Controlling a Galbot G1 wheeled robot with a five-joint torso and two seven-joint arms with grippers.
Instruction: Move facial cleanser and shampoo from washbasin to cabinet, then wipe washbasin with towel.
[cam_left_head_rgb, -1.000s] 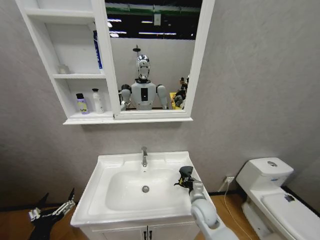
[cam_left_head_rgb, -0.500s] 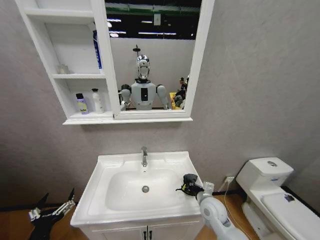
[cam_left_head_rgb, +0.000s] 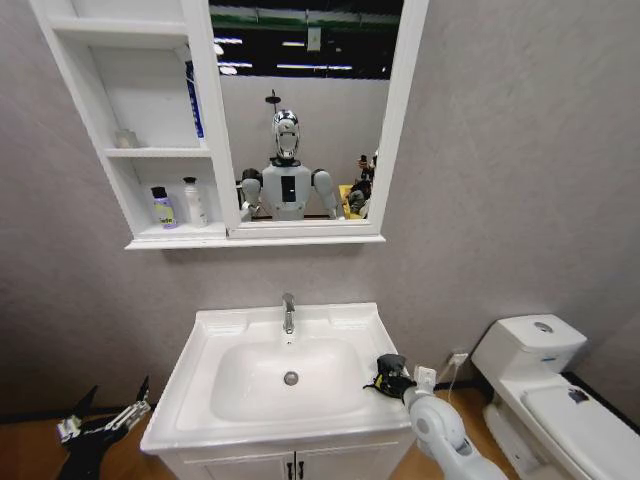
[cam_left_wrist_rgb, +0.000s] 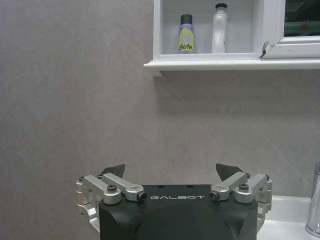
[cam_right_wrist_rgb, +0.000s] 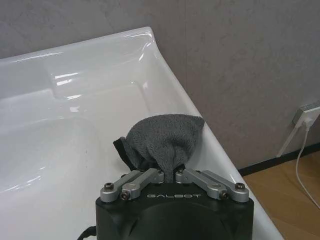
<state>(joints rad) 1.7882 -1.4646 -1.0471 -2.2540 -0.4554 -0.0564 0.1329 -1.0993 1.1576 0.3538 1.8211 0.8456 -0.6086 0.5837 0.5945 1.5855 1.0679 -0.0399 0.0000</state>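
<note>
The white washbasin (cam_left_head_rgb: 205, 372) stands below me, with a chrome tap (cam_left_head_rgb: 288, 313) and a round drain (cam_left_head_rgb: 291, 378). My right gripper (cam_left_head_rgb: 390, 379) rests on the basin's right rim, shut on the dark grey towel (cam_right_wrist_rgb: 162, 140), which bunches out in front of the fingers (cam_right_wrist_rgb: 142, 178). The facial cleanser and shampoo are two bottles on the lowest shelf of the cabinet (cam_left_head_rgb: 170, 235): a purple bottle (cam_left_head_rgb: 162, 207) and a white bottle (cam_left_head_rgb: 194, 201); which is which I cannot tell. My left gripper (cam_left_head_rgb: 100, 422) hangs open and empty, low and left of the basin.
A white-framed mirror (cam_left_head_rgb: 300, 110) adjoins the shelves and reflects the robot. A white toilet (cam_left_head_rgb: 545, 390) stands to the right, with a wall socket and cable (cam_left_head_rgb: 455, 362) between it and the basin. Cupboard doors (cam_left_head_rgb: 290, 467) sit under the basin.
My right gripper has slid the towel from the bowl's right inner side outward to the right rim. The left arm has not moved.
</note>
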